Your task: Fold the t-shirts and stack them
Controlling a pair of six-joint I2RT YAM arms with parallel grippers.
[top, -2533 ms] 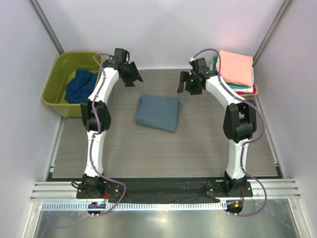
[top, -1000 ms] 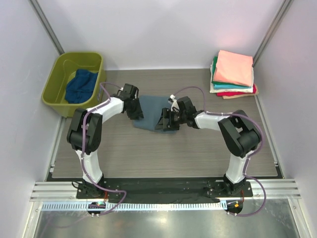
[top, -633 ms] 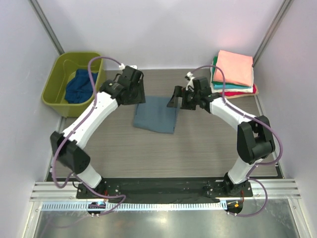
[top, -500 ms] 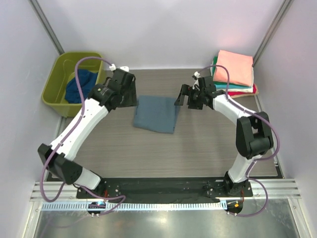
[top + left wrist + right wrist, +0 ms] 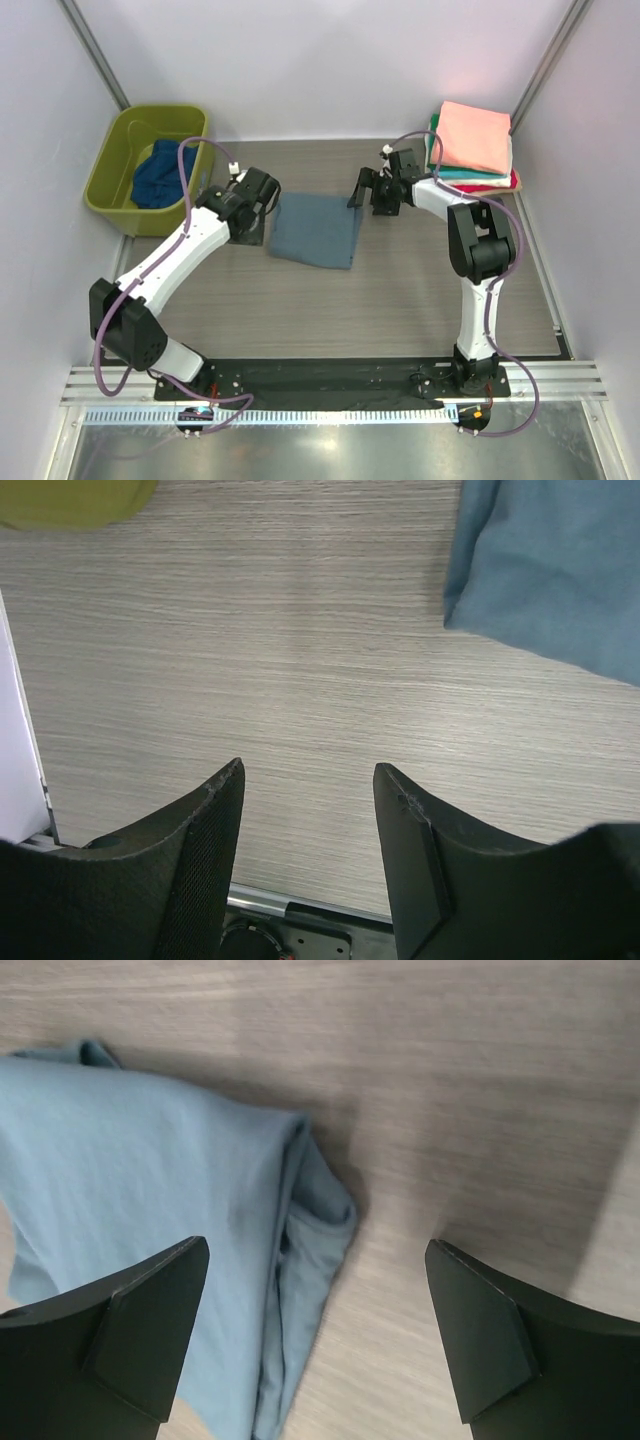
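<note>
I have the grey-blue shirt (image 5: pixel 318 230) folded into a flat rectangle in the middle of the counter (image 5: pixel 330 300), a little above centre of the top view. It lies just where it did half a second ago. A second ago both end effectors were down on it and its lower edge was bunched.

The left end effector (image 5: pixel 245 225) has dropped back. Half a second ago it sat by the shirt's upper left corner; now it is lower, just left of the shirt's left edge and off the cloth. In the left wrist view its fingers (image 5: pixel 215 810) stand partly apart over bare counter, with nothing between them, and the shirt (image 5: pixel 550 570) fills the upper right corner.

The right end effector (image 5: pixel 370 195) hangs at the shirt's upper right corner, close to where it was, but the arm's elbow has swung in toward centre frame. Its fingers (image 5: pixel 150 1320) are spread wide and grip nothing. The right wrist view shows the shirt's folded edge (image 5: pixel 150 1180) below them.

The stack at upper right is unchanged, with the pink shirt (image 5: pixel 475 135) on top and the red shirt (image 5: pixel 480 187) at the bottom. The navy shirt (image 5: pixel 163 172) is still crumpled in the tub (image 5: pixel 110 170) at upper left.
</note>
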